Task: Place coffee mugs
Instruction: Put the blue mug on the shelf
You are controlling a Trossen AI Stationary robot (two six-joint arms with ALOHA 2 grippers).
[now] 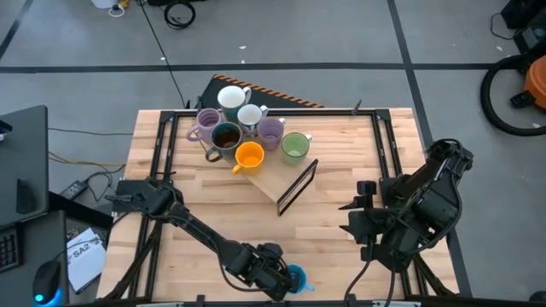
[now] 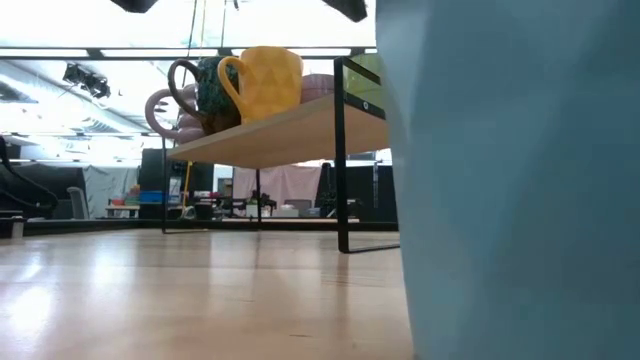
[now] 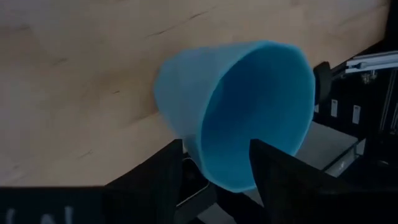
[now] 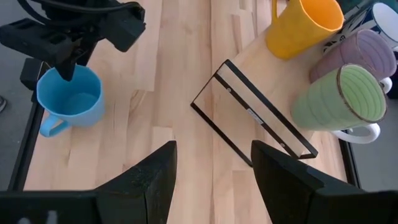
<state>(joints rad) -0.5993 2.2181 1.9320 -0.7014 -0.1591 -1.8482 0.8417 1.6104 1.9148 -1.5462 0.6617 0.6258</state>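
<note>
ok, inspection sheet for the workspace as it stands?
surface: wooden table, a raised shelf on it.
job's things: seven mugs grouped on the shelf, orange mug and green mug among them; blue mug upright at the table's front edge.
clutter: nothing seen.
hands: left hand over the blue mug's rim, open; right hand waiting at the table's right side, open, empty.
cables: black cable on the floor behind the table.
surroundings: monitor left of the table.

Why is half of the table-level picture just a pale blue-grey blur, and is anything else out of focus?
Low view: the blue mug stands so close to the lens that it fills the right side, unfocused. Left wrist view: the same mug is soft-edged, very near the camera. Right wrist view: it looks sharp, beside the left end effector.
</note>
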